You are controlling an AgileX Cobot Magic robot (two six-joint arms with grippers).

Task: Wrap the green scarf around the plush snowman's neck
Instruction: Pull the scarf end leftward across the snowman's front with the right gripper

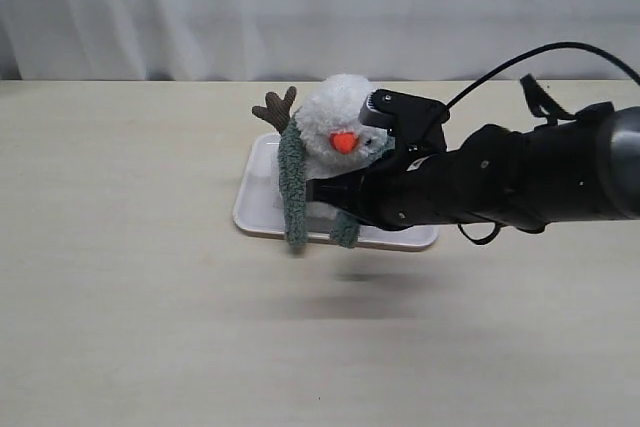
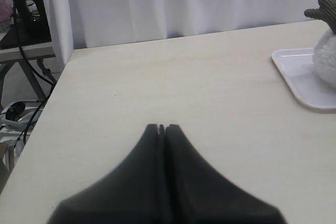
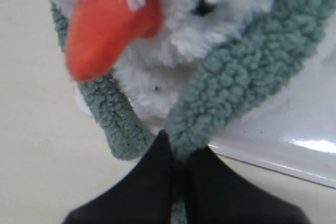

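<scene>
Black wedge-shaped fingers of the right arm (image 3: 142, 187) are pressed together on a fold of the long, fuzzy sage-green scarf (image 3: 252, 72). The plush strip is pinched between their tips just below the face of the small, fluffy white plush snowman (image 3: 173, 40). From that pinch one stretch of scarf climbs along the side of the face, past a black dot eye (image 3: 203, 8). A second stretch hangs on the other side, beneath the orange carrot nose (image 3: 100, 35). The neck is buried under scarf and fur and cannot be made out. Just behind the fingers lies the flat, glossy white rectangular tray (image 3: 299, 135), resting on the pale wood-grain table (image 3: 31, 129).

In the exterior view the snowman sits on the tray a little above the centre of the frame, its nose pointing toward the lower right. One scarf end droops down the toy's left side in the picture and over the tray's near rim. The other end shows below the bulky black right arm (image 1: 520, 177), which reaches in from the right edge of the frame and hides the toy's body. A brown twig arm (image 1: 277, 107) sticks up at the upper left of the head.

The black fingers of the left arm (image 2: 142, 177) are closed tip to tip with nothing between them. They are over bare table, well apart from the tray. A white curtain (image 2: 184, 3) hangs behind the table.
</scene>
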